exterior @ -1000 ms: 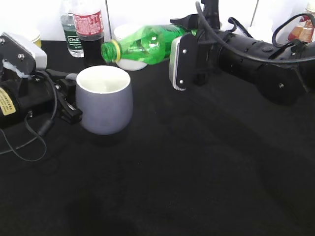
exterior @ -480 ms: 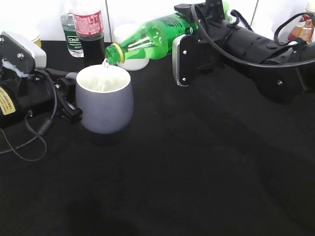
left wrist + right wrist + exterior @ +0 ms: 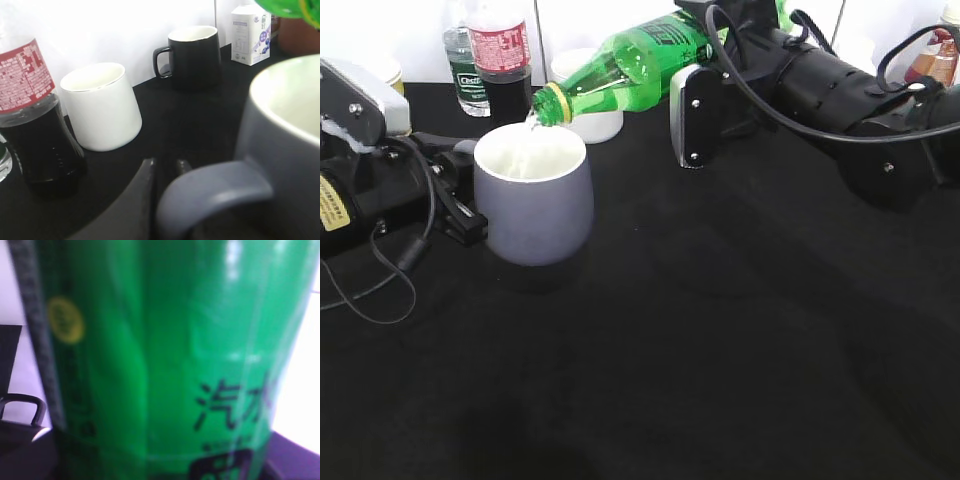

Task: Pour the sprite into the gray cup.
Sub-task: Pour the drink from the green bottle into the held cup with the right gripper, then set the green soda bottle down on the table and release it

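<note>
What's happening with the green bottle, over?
Right gripper clamps tilted translucent green plastic bottle, mouth over blue-gray ceramic mug. Left gripper at mug handle. Pour path clear.

Table point(image 3: 720, 340) covered in matte black cloth, running back to a white wall point(image 3: 125, 30). Wall is bright, near overexposed in the left wrist view; soft glare on the cloth below it. Thin dark vertical seams cross the wall above the table's far edge.

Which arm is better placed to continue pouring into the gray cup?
The right. Its gripper holds the sprite bottle tilted, mouth over the gray cup. The left gripper is at the cup's handle side.
</note>
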